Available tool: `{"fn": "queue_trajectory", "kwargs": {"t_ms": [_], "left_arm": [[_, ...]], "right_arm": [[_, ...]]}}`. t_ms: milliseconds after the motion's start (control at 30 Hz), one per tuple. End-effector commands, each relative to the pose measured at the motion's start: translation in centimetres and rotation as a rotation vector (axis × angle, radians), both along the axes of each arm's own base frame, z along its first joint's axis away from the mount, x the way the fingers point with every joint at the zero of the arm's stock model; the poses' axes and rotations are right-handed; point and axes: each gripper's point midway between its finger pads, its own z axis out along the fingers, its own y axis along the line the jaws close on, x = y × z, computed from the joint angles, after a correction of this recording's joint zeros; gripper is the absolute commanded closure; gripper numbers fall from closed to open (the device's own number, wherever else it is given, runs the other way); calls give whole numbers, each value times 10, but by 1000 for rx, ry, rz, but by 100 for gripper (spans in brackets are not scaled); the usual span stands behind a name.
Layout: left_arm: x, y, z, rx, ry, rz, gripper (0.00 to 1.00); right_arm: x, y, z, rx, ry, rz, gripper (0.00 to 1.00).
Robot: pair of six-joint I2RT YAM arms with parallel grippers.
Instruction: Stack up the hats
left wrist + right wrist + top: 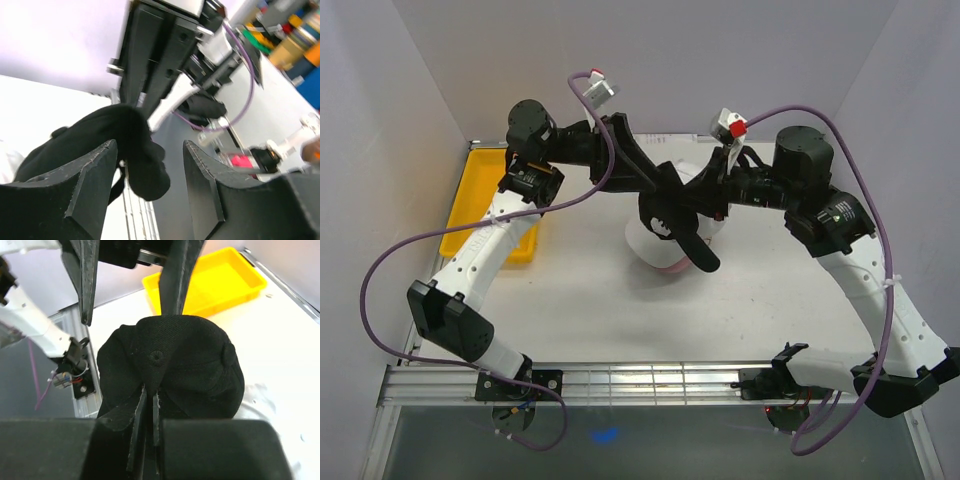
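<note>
My right claw (148, 412) is pinched tight on a fold of the black cap (170, 365). My left claw (150, 185) stands apart, its fingers straddling that cap. The cap sits mid-table over the white cap (638, 245) and pink cap (672, 268), with its brim and long axis pointing near-right.

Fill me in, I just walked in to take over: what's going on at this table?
Both arms meet mid-table at the black cap. The right gripper is pinched shut on its crown fabric; the left gripper has its jaws open around it. Below it lies a white cap, with a pink cap showing under that.
</note>
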Motion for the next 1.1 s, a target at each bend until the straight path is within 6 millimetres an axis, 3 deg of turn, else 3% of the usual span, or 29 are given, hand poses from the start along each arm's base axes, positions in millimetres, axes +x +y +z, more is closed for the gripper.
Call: {"fn": "queue_trajectory", "kwargs": {"t_ms": [0, 133, 267, 333, 400, 433, 500, 533, 600, 700, 800, 1067], "left_arm": [[10, 7, 34, -76, -35, 152, 34], [61, 18, 46, -46, 39, 547, 31], [80, 37, 40, -40, 99, 779, 31], [74, 31, 26, -22, 119, 810, 31], [72, 35, 25, -37, 120, 896, 31], [62, 26, 22, -35, 125, 895, 32], [62, 28, 12, -42, 122, 991, 32], [47, 13, 7, -37, 121, 966, 32], [37, -9, -12, 6, 109, 995, 32], [31, -37, -34, 67, 93, 1036, 31], [26, -49, -38, 64, 87, 1051, 31], [31, -59, -56, 113, 133, 1128, 31]], "right_arm": [[10, -20, 40, 60, -39, -177, 92], [32, -37, 52, 83, 73, -384, 92], [54, -61, 67, 150, 126, -614, 92], [59, -70, 74, 191, 162, -688, 92], [73, -78, 75, 200, 183, -778, 92], [73, -82, 88, 230, 177, -798, 92], [87, -86, 83, 223, 204, -875, 92], [92, -87, 87, 233, 206, -898, 92], [97, -93, 89, 252, 215, -948, 92], [101, -93, 92, 273, 224, -965, 92], [102, -95, 92, 276, 224, -978, 92], [100, -105, 98, 298, 216, -1014, 92]]}}
